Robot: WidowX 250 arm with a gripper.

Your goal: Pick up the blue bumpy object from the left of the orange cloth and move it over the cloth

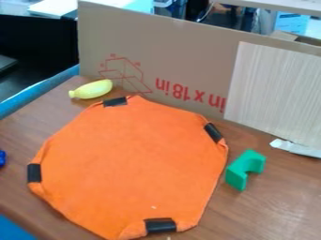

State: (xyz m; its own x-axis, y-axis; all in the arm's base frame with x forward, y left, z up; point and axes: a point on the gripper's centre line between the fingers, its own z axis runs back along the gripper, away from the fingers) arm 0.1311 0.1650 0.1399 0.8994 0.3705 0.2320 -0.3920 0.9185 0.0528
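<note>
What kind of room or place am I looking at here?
Probably a lab or workshop tabletop: an orange cloth taped to a brown wooden table, with a cardboard panel standing behind.

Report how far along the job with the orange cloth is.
Done, it seems: the cloth lies spread out, with black tape at four spots along its edge. In hand: neither the banana nor the green block is held. Left, if they belong on the cloth: both, since the banana lies beyond its far edge and the block sits to its right.

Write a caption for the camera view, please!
Orange cloth with black tape, yellow toy and green block beside it.
</note>
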